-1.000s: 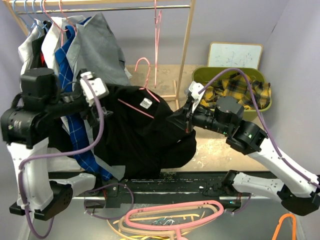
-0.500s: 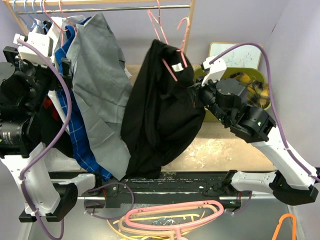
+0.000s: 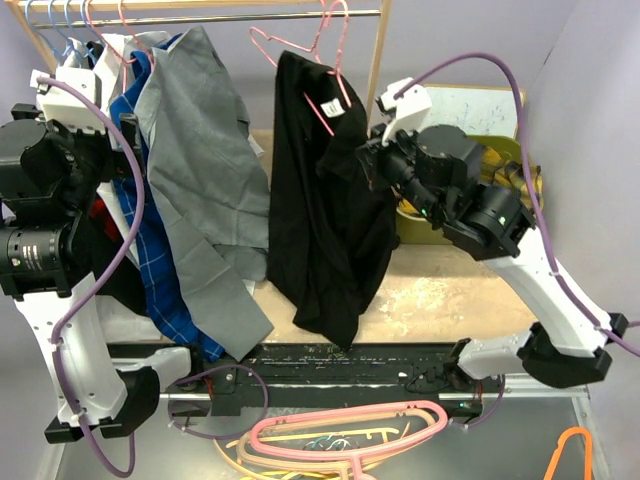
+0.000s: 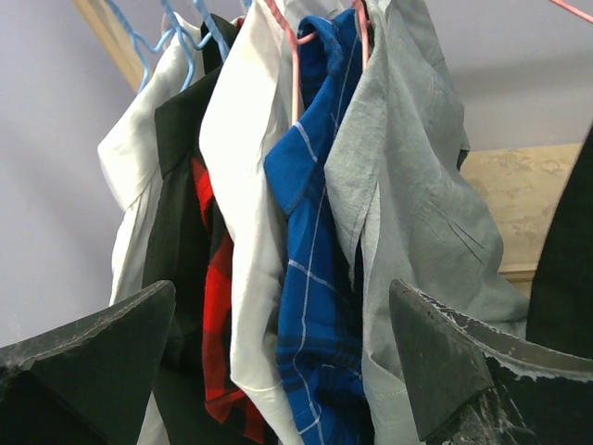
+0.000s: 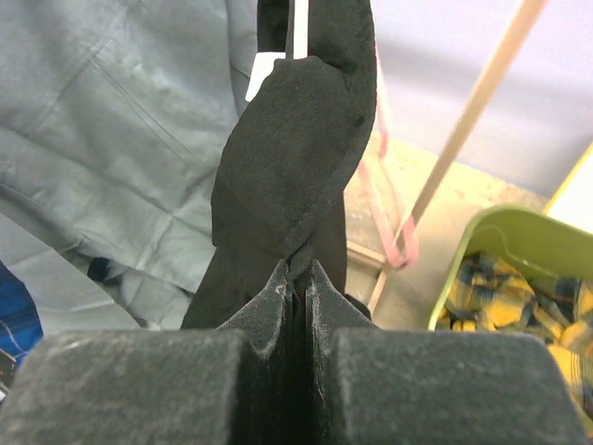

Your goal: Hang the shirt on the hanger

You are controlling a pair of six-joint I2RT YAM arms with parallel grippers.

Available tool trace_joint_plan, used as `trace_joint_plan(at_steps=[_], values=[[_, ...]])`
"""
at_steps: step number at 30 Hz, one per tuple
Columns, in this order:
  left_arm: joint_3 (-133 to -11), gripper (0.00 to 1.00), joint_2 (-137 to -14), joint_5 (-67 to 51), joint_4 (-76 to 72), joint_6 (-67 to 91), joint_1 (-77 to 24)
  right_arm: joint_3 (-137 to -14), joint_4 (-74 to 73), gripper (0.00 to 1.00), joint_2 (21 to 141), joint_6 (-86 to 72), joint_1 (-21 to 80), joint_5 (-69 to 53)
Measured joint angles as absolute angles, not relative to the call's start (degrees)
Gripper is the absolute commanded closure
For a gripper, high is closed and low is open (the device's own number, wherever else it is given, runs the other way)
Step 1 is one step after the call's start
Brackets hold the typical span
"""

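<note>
The shirt (image 3: 320, 200) is seen hanging in the air in front of the wooden rack, just to the right of the grey shirt (image 3: 200, 150), and its lower edge is above the table (image 3: 450, 300), near the arm bases. The hanger (image 3: 320, 112) is seen at the top of the shirt: a thin pink line crosses the black cloth beside a small white label, and the hook stands almost straight up, close under the rail (image 3: 200, 17). It cannot be told whether the hook touches the rail. The right gripper (image 5: 296, 278) is pressed together on a fold of the black cloth at the right side of the shirt, and the shirt is held up high by it. The left gripper (image 4: 287, 371) is held wide apart with nothing between its fingers, and it is pointed at the clothes on the left of the rack: a white shirt (image 4: 246, 232), a red-and-black garment (image 4: 218, 306), a blue checked shirt (image 4: 315, 278) and the grey shirt. A green bin (image 5: 500, 241) with a yellow-and-black plaid cloth (image 5: 500, 297) is seen behind the right arm. A thicker pink hanger (image 3: 350, 425) and an orange hanger (image 3: 570, 450) are laid below the table's near edge.
</note>
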State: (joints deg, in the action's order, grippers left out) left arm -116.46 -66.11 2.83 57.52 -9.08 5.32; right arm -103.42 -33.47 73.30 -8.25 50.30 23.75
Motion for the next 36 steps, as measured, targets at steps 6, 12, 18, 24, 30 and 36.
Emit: trace_joint_plan(at_steps=[6,12,18,24,30,36], values=[[-115.9,0.01,-64.77,2.81,56.97,-8.95,6.66,-115.24,-32.71,1.0,83.2,-5.19,50.3,23.07],[-115.57,0.0,-64.31,1.96,56.84,-8.95,7.07,-123.39,-32.73,1.0,90.39,-3.31,50.3,23.07],[-115.13,0.01,-64.31,0.84,56.69,-8.97,7.07,-130.45,-32.56,1.0,96.99,-2.48,50.3,22.59],[-114.43,0.01,-64.31,0.27,56.64,-8.95,7.09,-135.92,-32.49,1.0,103.09,-2.28,50.3,22.57],[-113.99,0.0,-63.94,0.23,56.62,-8.86,7.09,-141.18,-32.32,1.0,109.4,-2.15,50.3,24.08],[-113.21,0.01,-63.48,0.16,56.6,-8.49,7.11,-143.87,-32.25,1.0,113.14,-2.44,50.28,26.61]])
